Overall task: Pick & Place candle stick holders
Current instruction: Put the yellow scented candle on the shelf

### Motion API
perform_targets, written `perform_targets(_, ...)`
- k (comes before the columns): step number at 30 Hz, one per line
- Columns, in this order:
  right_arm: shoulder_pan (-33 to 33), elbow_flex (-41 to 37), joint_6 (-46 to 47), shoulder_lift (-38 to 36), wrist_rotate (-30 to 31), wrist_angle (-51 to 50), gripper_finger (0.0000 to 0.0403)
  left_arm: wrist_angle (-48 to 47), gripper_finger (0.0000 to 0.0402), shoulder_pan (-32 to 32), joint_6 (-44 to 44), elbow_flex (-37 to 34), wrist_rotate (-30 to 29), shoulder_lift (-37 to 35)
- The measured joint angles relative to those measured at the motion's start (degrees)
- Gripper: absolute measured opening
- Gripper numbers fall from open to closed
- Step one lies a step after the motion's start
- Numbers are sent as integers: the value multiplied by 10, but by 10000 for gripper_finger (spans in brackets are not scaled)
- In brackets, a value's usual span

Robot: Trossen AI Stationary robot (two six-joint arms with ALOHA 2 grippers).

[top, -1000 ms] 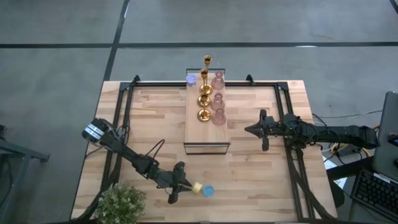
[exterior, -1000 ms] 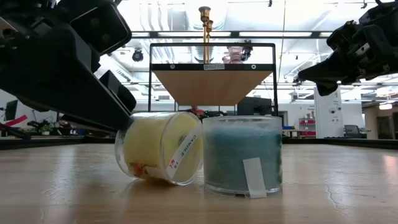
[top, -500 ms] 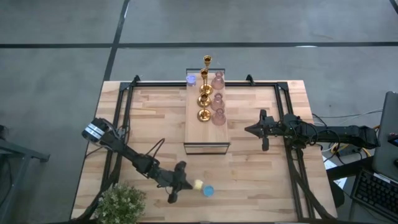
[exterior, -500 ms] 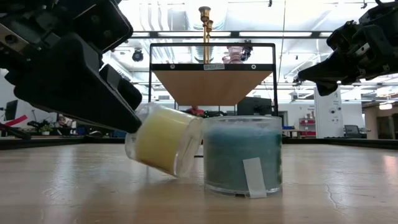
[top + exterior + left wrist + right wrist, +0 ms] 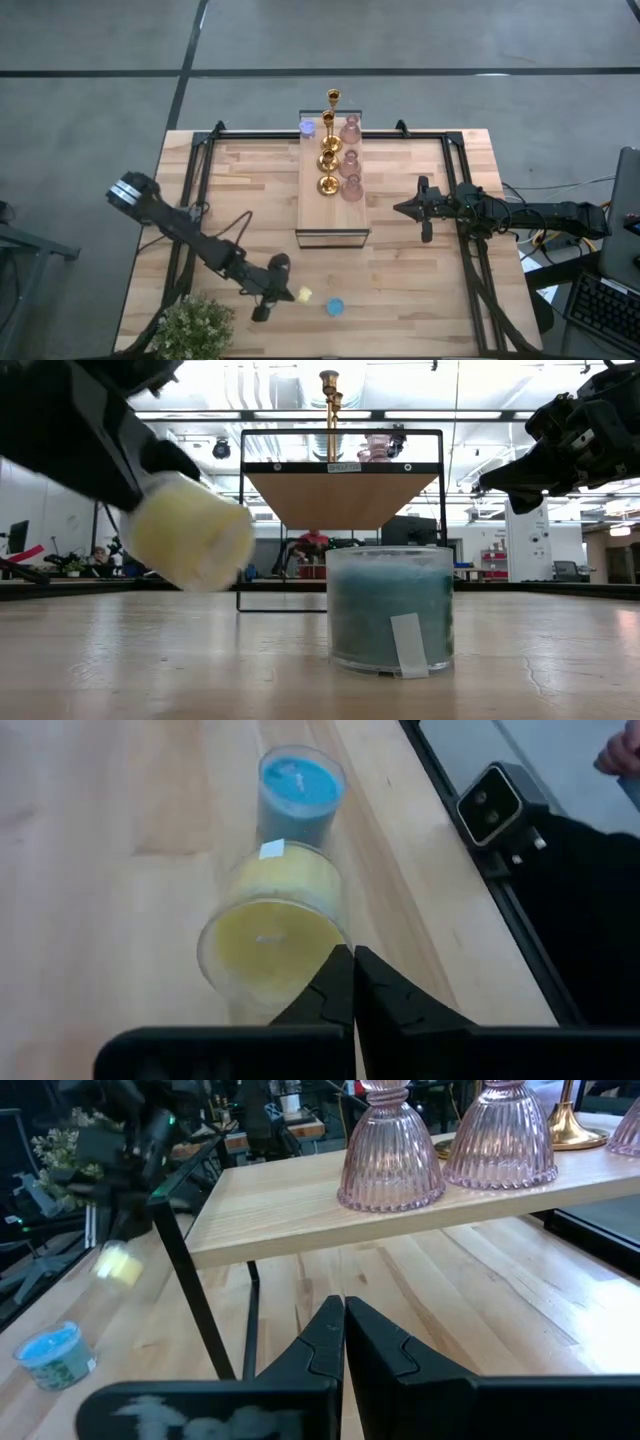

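My left gripper (image 5: 287, 293) is shut on a small yellow cup (image 5: 268, 935), which hangs tilted above the table's near part (image 5: 190, 530). A blue cup (image 5: 334, 306) stands upright on the table just right of it (image 5: 390, 610). Three gold candle stick holders (image 5: 329, 150), pink vase-like ones (image 5: 350, 160) and a purple cup (image 5: 307, 128) stand on a raised light-wood shelf (image 5: 333, 215) at the table's middle. My right gripper (image 5: 400, 209) hovers shut to the right of the shelf, holding nothing (image 5: 343, 1305). My left gripper pinches the yellow cup at its rim (image 5: 325, 948) between the ends of its two fingers. The fingers come slanting down from the table's left. The cup is lifted clear of the table and tilted, its open mouth turned toward the gripper. Whether a finger is inside the cup I cannot tell.
A green leafy plant (image 5: 195, 328) stands at the near left corner, close to my left arm. The shelf rests on a black frame (image 5: 240, 520). A small camera (image 5: 495, 800) sits at the table's near edge. Bare wood lies left and right of the shelf.
My left gripper has shut on the yellow cup, which leaned beside the blue cup, then risen and drawn back toward the table's left. The yellow cup is now lifted clear and tipped less. The blue cup has stayed in place.
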Motion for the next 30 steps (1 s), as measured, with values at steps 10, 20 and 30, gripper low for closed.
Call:
perform_targets(10,0,0,0,0,0,0,8,-338,1,2,30,81,-12,-158)
perform_targets(20,0,0,0,0,0,0,8,-657,0,66,98,243,-133,-178)
perform_targets(30,0,0,0,0,0,0,8,-785,0,268,278,372,-114,-149)
